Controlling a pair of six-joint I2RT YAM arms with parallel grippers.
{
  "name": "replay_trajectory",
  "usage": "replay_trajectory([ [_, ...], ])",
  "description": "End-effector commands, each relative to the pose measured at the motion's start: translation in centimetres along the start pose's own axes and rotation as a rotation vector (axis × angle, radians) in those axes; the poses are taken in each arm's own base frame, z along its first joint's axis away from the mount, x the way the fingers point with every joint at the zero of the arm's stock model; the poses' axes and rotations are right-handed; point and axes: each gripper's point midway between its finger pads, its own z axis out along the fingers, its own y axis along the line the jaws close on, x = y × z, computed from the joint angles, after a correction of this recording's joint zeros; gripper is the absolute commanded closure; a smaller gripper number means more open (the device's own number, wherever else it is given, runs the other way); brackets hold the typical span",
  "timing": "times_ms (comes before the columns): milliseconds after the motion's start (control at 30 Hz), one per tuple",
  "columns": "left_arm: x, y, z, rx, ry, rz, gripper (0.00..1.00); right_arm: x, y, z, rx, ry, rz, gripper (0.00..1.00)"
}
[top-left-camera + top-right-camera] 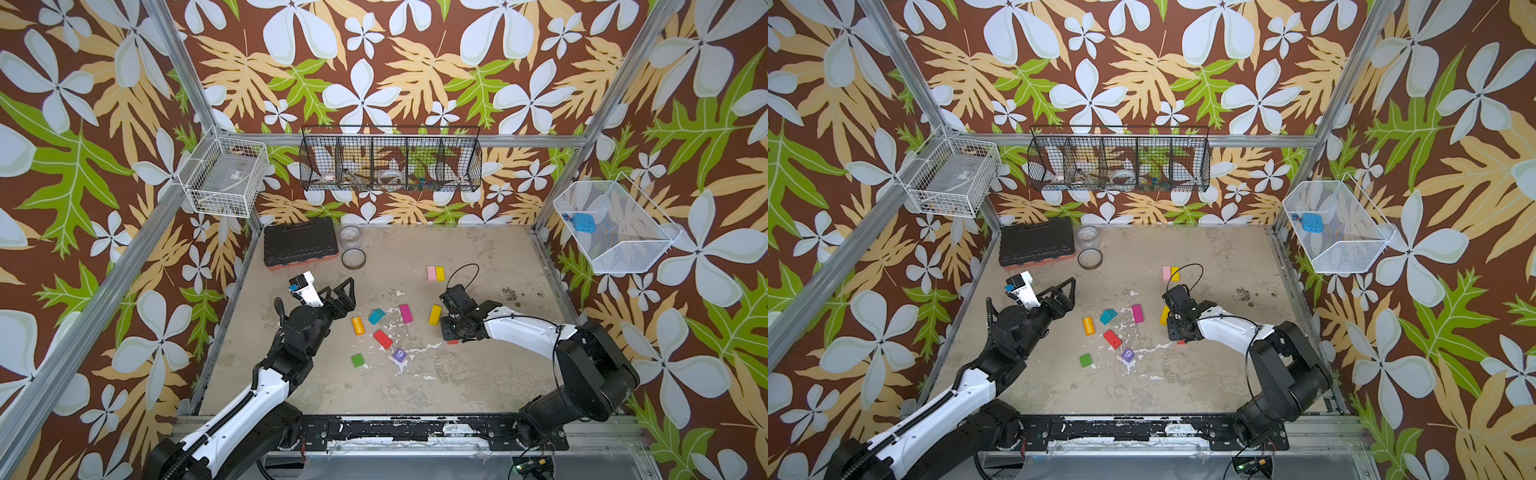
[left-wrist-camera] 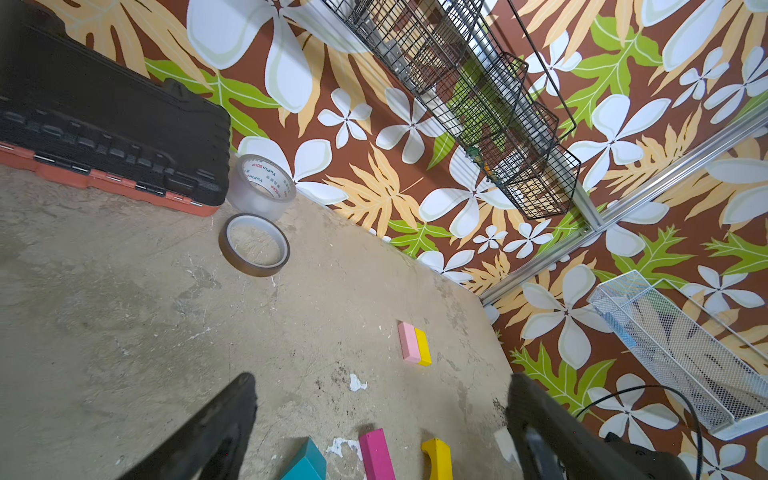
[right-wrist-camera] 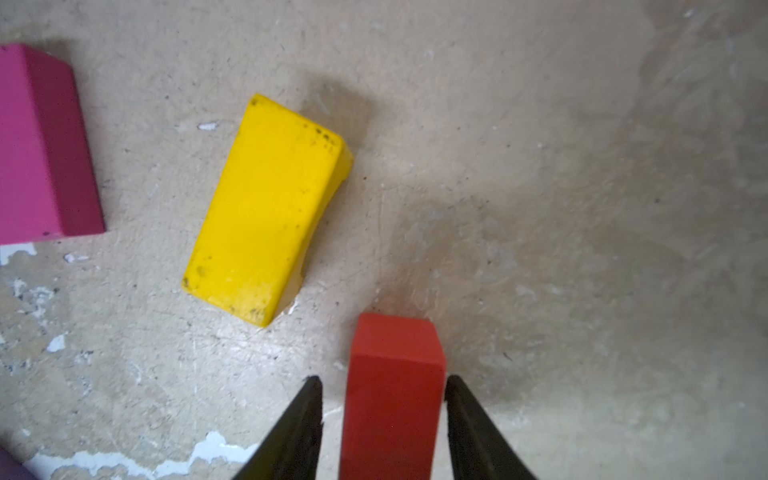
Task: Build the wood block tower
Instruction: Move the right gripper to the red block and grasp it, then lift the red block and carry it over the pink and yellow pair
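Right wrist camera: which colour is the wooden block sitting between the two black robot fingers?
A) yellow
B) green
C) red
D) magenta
C: the red rectangular wood block sits between the black fingers of the right gripper, while the yellow wood block and the magenta wood block lie apart from it on the tabletop.

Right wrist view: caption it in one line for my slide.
Right gripper straddles a red block, not yet clamped; yellow block and magenta block lie loose nearby.

Wide bare floor [image 3: 582, 187] — yellow block [image 3: 266, 212] (near red block [image 3: 392, 395]) nearby.
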Motion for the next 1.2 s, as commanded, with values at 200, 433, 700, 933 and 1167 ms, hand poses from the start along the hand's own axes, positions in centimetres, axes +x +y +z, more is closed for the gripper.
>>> replay_trajectory([
  [200, 0.0, -0.3, 0.3, 0.016, -0.004, -0.008, 0.05, 0.3, 0.0, 0.5, 0.008, 0.025, -0.009, 0.72],
  [433, 0.1, -0.3, 0.4, 0.019, 0.000, -0.012, 0.05, -1.0, -0.5, -1.6, 0.019, -0.051, 0.013, 0.79],
  [700, 0.3, -0.1, 0.4, 0.020, 0.002, -0.021, 0.04, -5.8, -0.5, -5.9, 0.045, -0.181, 0.053, 0.89],
  [933, 0.8, -0.6, 1.0, 0.040, 0.029, -0.034, 0.04, -15.5, 2.5, -10.7, 0.013, -0.275, 0.110, 0.97],
  [1167, 0.8, -0.8, 0.9, 0.049, 0.033, -0.041, 0.04, -17.9, 3.7, -8.5, -0.041, -0.254, 0.129, 1.00],
])
